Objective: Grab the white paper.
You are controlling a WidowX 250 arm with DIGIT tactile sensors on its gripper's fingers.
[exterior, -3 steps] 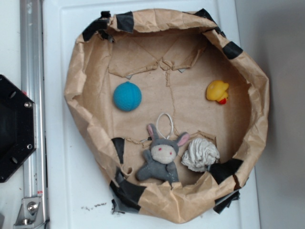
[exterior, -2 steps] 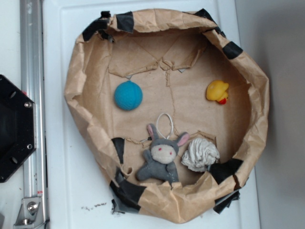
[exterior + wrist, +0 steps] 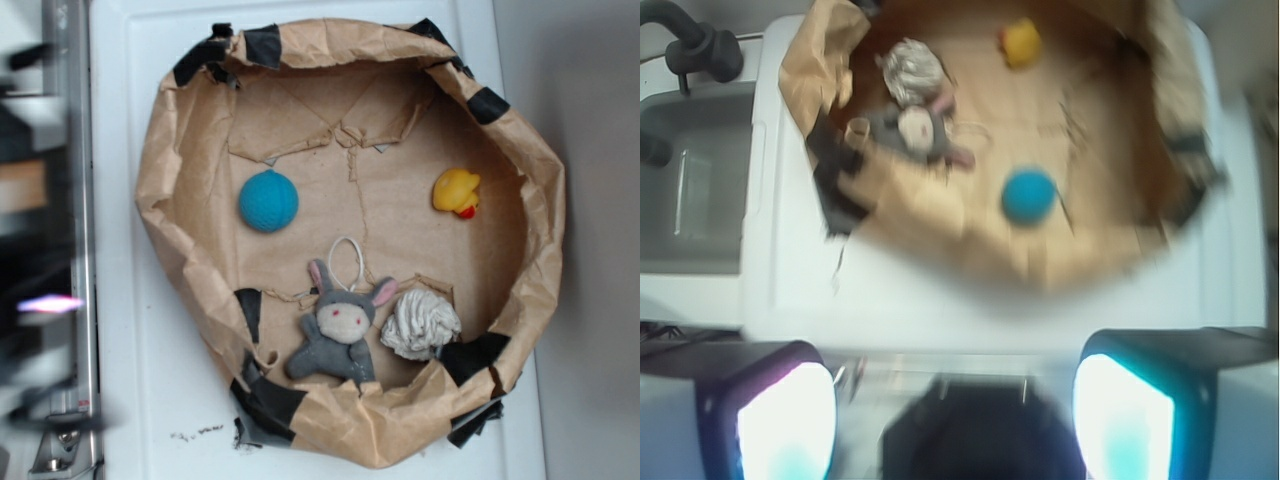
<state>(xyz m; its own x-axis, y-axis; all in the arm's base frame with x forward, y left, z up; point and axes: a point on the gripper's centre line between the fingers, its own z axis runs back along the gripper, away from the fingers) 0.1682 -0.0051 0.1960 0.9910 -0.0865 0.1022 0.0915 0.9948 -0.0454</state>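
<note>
The white paper (image 3: 420, 325) is a crumpled off-white wad at the near right of the brown-paper-lined basin (image 3: 152, 200), touching the grey plush bunny (image 3: 340, 328) on its left. In the wrist view the paper (image 3: 912, 68) lies far ahead at the upper left, beside the bunny (image 3: 917, 128). My gripper (image 3: 955, 410) is open and empty, with its fingers wide apart. It is outside the basin, over the white surface and the black base. In the exterior view my arm is only a motion blur (image 3: 35, 260) at the left edge.
A blue ball (image 3: 268, 200) lies at the basin's left and a yellow rubber duck (image 3: 456, 190) at its right. The basin's crumpled rim stands up all round, patched with black tape (image 3: 265, 400). A metal rail (image 3: 75, 130) runs along the left.
My arm has swept into the exterior view at the left edge as a blur, covering the black base. The paper and the toys have not moved.
</note>
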